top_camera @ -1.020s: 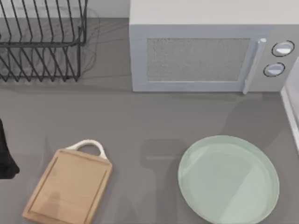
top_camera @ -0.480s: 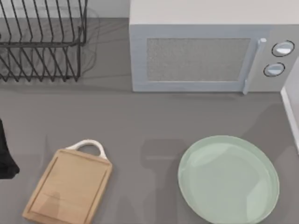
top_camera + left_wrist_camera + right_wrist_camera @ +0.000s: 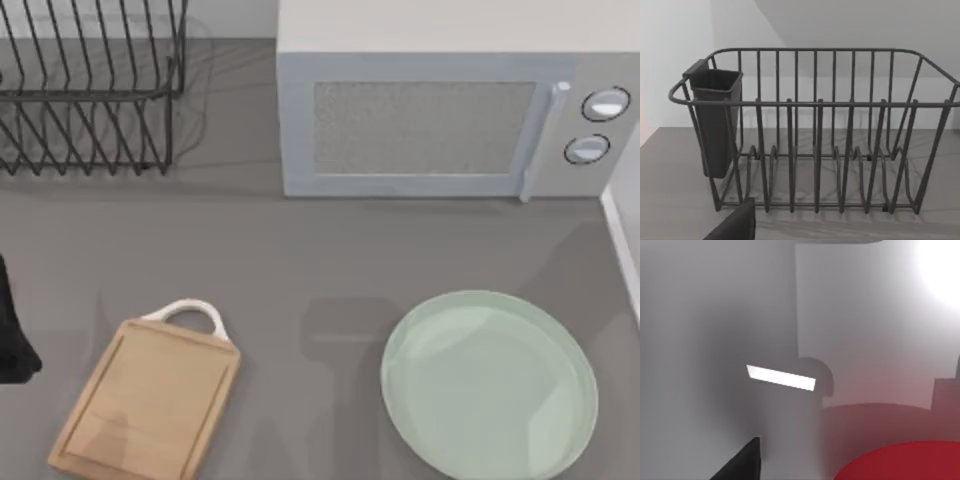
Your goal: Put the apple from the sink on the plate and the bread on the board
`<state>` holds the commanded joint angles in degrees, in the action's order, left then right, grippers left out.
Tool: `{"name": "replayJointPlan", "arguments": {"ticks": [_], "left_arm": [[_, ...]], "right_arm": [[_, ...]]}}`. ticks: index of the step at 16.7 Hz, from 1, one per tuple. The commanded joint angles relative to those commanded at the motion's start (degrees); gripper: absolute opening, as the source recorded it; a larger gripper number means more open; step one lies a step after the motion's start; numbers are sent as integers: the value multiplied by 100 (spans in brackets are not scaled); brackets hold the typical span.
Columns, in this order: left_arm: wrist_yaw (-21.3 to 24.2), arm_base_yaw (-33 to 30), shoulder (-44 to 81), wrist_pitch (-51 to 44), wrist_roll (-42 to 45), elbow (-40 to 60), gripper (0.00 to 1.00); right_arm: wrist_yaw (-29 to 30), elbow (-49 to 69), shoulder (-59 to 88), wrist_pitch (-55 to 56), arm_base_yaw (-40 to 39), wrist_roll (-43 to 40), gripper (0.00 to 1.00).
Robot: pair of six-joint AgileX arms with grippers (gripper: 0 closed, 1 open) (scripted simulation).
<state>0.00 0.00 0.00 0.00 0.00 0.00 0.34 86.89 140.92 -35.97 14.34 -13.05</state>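
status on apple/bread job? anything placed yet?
Nothing placed: the plate and the board both sit bare in the top view. In hand: the right wrist view looks onto the apple close up against pale grey walls, so the right arm seems to be going for it. The left arm waits at the table's left edge. Left: both placements.

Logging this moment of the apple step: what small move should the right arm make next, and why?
Probably ease the right gripper closer onto the apple and centre it before closing. The right wrist view shows the red fruit very near, low at the picture's edge, against pale grey sink walls, while the plate holds nothing and the board is bare.
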Motion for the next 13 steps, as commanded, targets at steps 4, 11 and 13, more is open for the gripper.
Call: {"name": "replayJointPlan", "arguments": {"ticks": [4,11,13], "left_arm": [[0,0,0,0,0,0,100],[0,0,0,0,0,0,100],[0,0,0,0,0,0,100]], "right_arm": [[0,0,0,0,0,0,25],[0,0,0,0,0,0,0],[0,0,0,0,0,0,0]]}}
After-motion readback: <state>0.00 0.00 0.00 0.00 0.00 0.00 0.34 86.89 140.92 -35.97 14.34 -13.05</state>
